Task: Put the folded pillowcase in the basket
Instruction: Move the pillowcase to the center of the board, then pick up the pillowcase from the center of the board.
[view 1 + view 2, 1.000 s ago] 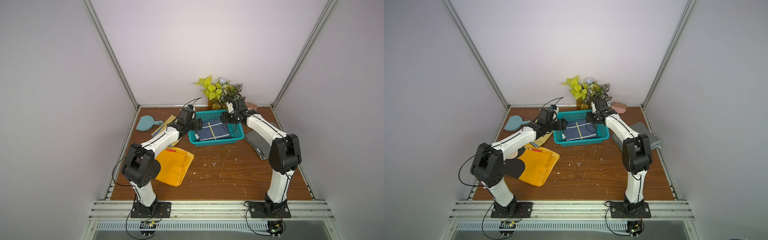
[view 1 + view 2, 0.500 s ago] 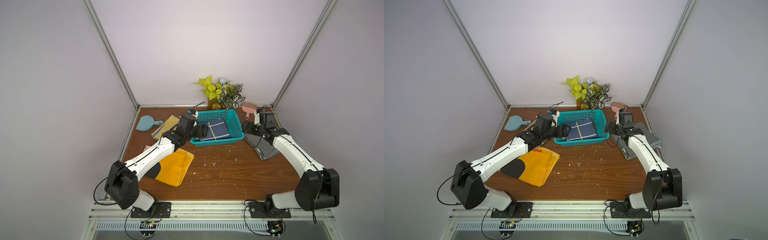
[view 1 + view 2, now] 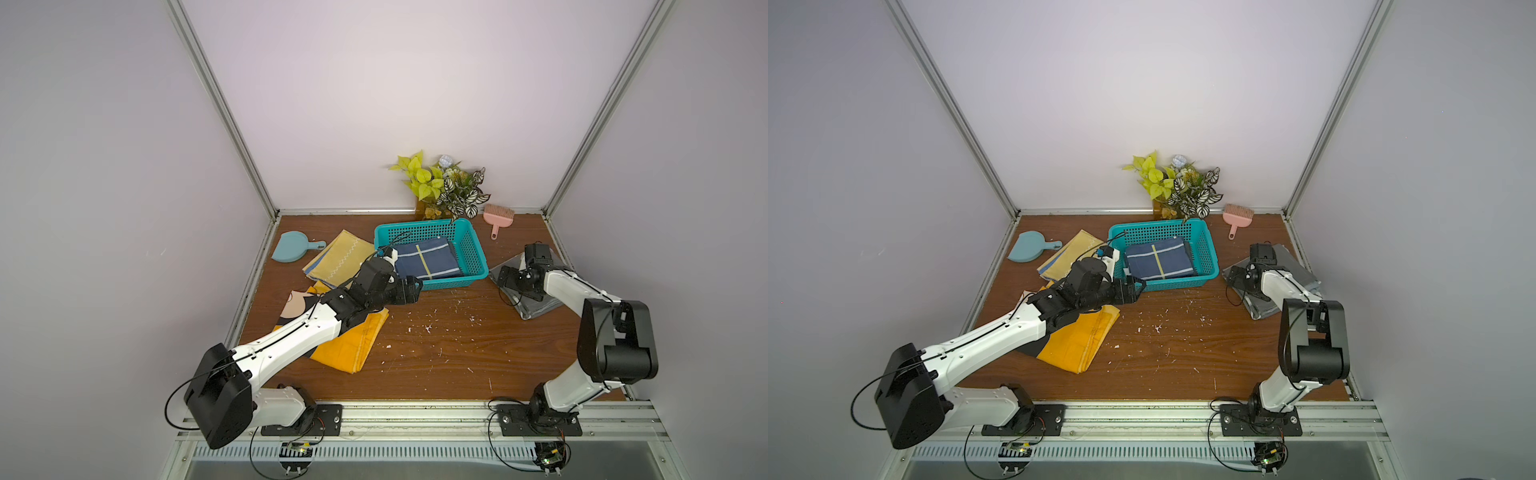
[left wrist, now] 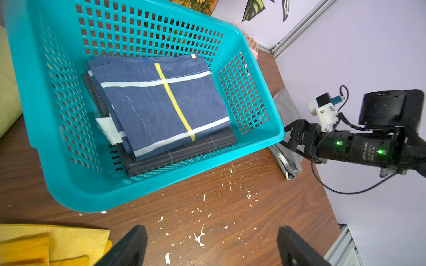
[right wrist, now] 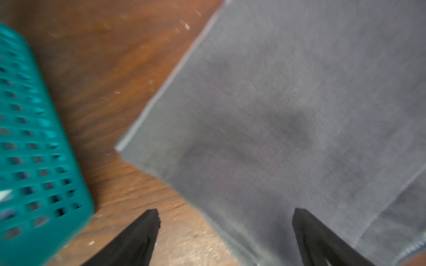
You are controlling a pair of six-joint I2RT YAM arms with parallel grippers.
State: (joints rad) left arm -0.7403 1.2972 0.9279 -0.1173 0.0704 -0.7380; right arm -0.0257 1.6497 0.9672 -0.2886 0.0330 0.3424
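Top views first: basket point(image 3: 451, 284) sits toward the back of the table point(image 3: 436, 357), just in front of the plant point(image 3: 440, 183). The navy striped folded pillowcase point(image 3: 428, 262) lies flat inside it, in both top views. Left gripper point(image 3: 413, 286) hangs just off the basket's near-left corner, jaws wide, nothing in them. Right gripper point(image 3: 1237, 280) is over a grey folded cloth point(image 3: 1300, 270) near the basket's right wall, jaws wide, empty.

Left wrist: pillowcase point(image 4: 161, 103) sits on top of a darker folded cloth point(image 4: 184, 153). Both are fully inside the basket point(image 4: 69, 182) walls, no overhang. Left gripper point(image 4: 212, 228) is spread over bare table, apart from the rim.

Right wrist: blurred. Right gripper point(image 5: 226, 213) is spread wide above the grey cloth point(image 5: 288, 115), basket point(image 5: 34, 149) wall near. Can't tell if the tips touch fabric.

My read: placing the navy one looks done. If grey is the next load, the next move calls for pinching its edge through all layers, lifting it flat and clearing the basket wall before lowering.
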